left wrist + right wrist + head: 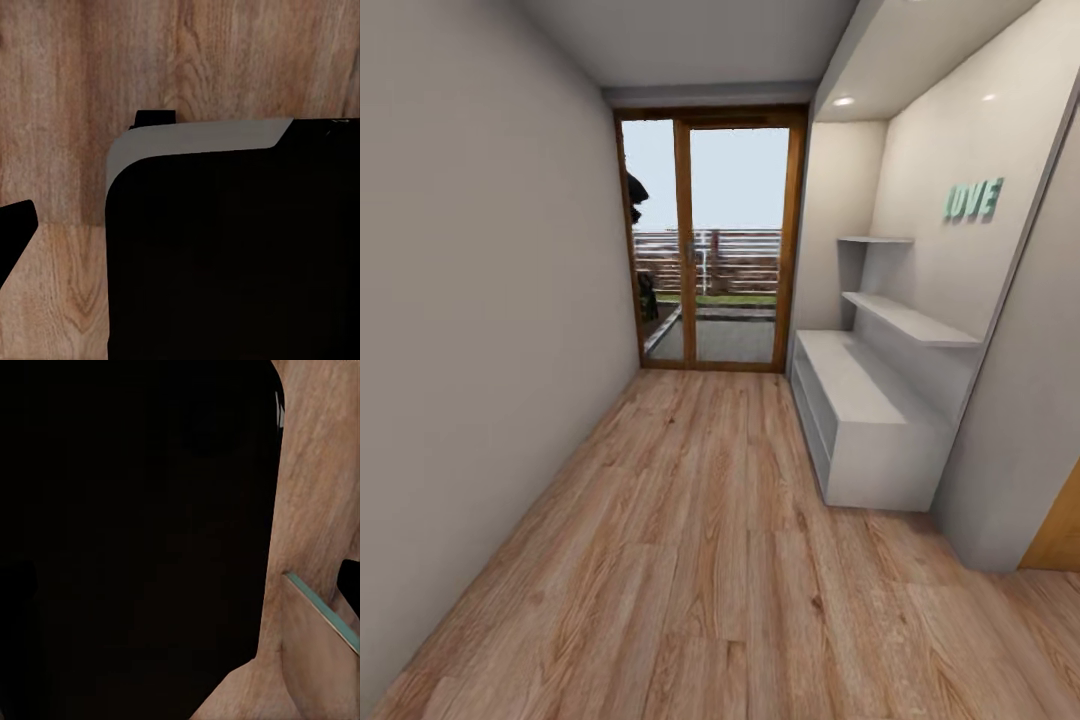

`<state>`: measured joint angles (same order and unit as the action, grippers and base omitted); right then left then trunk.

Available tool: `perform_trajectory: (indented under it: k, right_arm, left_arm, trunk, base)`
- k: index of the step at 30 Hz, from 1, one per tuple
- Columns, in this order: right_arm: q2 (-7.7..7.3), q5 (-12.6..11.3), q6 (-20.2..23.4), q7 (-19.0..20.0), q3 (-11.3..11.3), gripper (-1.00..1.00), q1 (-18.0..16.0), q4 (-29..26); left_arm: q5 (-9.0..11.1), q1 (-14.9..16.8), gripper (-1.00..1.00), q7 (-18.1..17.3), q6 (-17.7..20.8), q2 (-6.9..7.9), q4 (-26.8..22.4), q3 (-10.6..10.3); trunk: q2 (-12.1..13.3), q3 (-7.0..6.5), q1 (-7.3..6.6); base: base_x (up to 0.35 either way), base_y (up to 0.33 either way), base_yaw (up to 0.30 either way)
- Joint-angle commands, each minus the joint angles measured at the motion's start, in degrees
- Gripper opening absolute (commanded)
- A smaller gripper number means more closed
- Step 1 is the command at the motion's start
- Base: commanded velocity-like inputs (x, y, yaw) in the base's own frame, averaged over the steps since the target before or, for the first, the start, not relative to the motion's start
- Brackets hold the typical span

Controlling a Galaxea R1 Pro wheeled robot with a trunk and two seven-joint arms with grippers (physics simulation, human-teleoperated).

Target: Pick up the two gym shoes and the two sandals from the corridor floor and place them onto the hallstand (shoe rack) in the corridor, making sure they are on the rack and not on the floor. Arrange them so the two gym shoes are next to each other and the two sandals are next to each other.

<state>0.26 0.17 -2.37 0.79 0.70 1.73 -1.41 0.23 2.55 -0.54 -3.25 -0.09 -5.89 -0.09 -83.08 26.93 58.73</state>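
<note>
Where the passage runs away from the camera in the head view, the wooden floor takes up most of the lower picture, its light brown planks laid lengthwise toward the far end. A plain grey wall closes the left side. On the right, set into a lit recess, stands the shoe rack: a pale grey-white low bench against the right wall, its long axis running along the corridor toward the door, its open front facing the floor on the left. Its top is bare, and what can be seen of the open levels below is too narrow to judge. Above it two staggered wall shelves step up the recess, and small teal letters sit on the wall higher still. At the far end a glass door in a wood frame looks out on a deck and a fence. A sliver of orange-brown panel shows at the right edge.

In the left wrist view, floor planks lie behind a large black body with a grey rounded edge, close to the lens. In the right wrist view, a dark mass covers most of the frame, with wood grain and a thin teal strip beside it. Whether either arm's fingers are open or closed, I cannot tell.
</note>
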Motion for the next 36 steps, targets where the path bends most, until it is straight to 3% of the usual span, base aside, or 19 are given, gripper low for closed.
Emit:
perform_trajectory:
  k: [1, 21, 31, 36]
  right_arm:
    - [0.00, 0.0, 0.0, 0.0, 0.0, 1.00, 0.0, 0.0]
    - [0.00, -0.1, 0.1, 0.0, -0.2, 1.00, 0.0, 0.0]
    - [-0.05, -0.1, 0.1, -0.1, -0.2, 1.00, 0.0, 0.0]
    - [-0.08, -0.1, 0.1, 0.0, -0.2, 1.00, 0.0, 0.0]
  left_arm:
    - [0.0, 0.0, 1.00, 0.0, 0.0, 0.00, 0.0, 0.0]
    - [-0.1, 0.0, 1.00, 0.0, 0.0, 0.00, 0.0, 0.0]
    - [-0.4, 0.4, 1.00, 0.0, 0.0, 0.03, -1.4, -0.1]
    - [-0.4, 3.0, 1.00, 0.0, 0.2, 0.08, -19.4, -0.1]
  trunk:
    - [0.0, 0.00, 0.00]
    - [0.0, 0.00, 0.00]
    - [0.0, 0.00, 0.00]
    - [0.0, 0.00, 0.00]
  base:
    - [0.061, 0.027, 0.000]
    - [0.054, 0.120, -0.004]
    - [0.000, 0.001, -0.209]
    - [0.000, 0.000, -0.026]
